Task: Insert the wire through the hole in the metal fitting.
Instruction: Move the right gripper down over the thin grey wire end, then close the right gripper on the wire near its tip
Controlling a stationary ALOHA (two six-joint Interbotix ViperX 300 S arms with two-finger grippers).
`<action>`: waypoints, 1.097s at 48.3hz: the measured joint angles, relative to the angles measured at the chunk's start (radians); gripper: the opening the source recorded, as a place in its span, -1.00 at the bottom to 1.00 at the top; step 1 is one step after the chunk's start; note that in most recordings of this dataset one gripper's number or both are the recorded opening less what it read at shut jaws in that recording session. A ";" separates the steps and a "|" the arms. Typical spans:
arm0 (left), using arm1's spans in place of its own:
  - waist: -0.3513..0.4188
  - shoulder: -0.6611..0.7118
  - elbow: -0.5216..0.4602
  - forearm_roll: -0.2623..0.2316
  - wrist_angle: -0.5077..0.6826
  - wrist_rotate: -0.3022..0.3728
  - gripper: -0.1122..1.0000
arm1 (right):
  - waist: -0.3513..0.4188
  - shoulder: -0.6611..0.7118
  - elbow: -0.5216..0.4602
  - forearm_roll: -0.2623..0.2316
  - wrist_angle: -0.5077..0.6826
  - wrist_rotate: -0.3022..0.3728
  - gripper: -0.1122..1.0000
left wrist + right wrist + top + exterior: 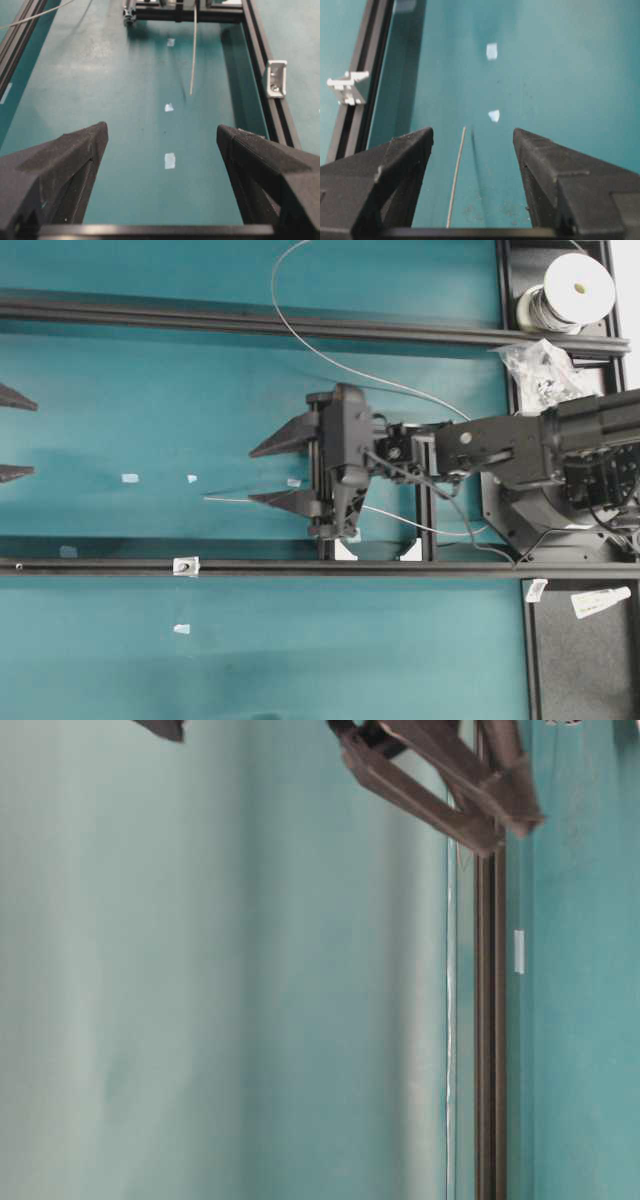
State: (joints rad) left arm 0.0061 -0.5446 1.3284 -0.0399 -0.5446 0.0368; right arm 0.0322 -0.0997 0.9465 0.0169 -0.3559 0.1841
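Thin silvery-grey wire (456,175) lies free on the teal desk (400,640) between the right gripper (262,475)'s released fingers, ready for pickup; left gripper (162,137) also gapes empty.

Surface: a teal table top (150,370), matte, with faint scuffs.
Rails: two black rails cross it; the upper rail (250,322) and the lower rail (100,566) run left to right in the overhead view.
Tape scraps: small pale tape scraps (130,478) lie between the rails; another lies below the lower rail.
Wire: the wire (225,499) rests with its straight free end near the scraps.
Fitting: the metal fitting (185,566) sits on the lower rail.
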 measured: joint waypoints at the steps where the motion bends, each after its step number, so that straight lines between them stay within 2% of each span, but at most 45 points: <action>1: 0.000 0.000 0.000 0.000 0.000 0.000 0.63 | 0.002 0.006 -0.003 0.000 0.002 0.000 0.42; 46: 0.000 0.000 0.002 0.000 0.000 -0.002 0.61 | 0.009 0.153 -0.020 0.000 0.005 0.003 0.40; 53: 0.002 0.000 0.000 0.000 0.000 -0.002 0.61 | 0.009 0.155 -0.020 0.000 0.003 0.005 0.28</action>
State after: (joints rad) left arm 0.0077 -0.5446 1.3284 -0.0399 -0.5446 0.0353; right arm 0.0414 0.0552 0.9265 0.0169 -0.3528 0.1887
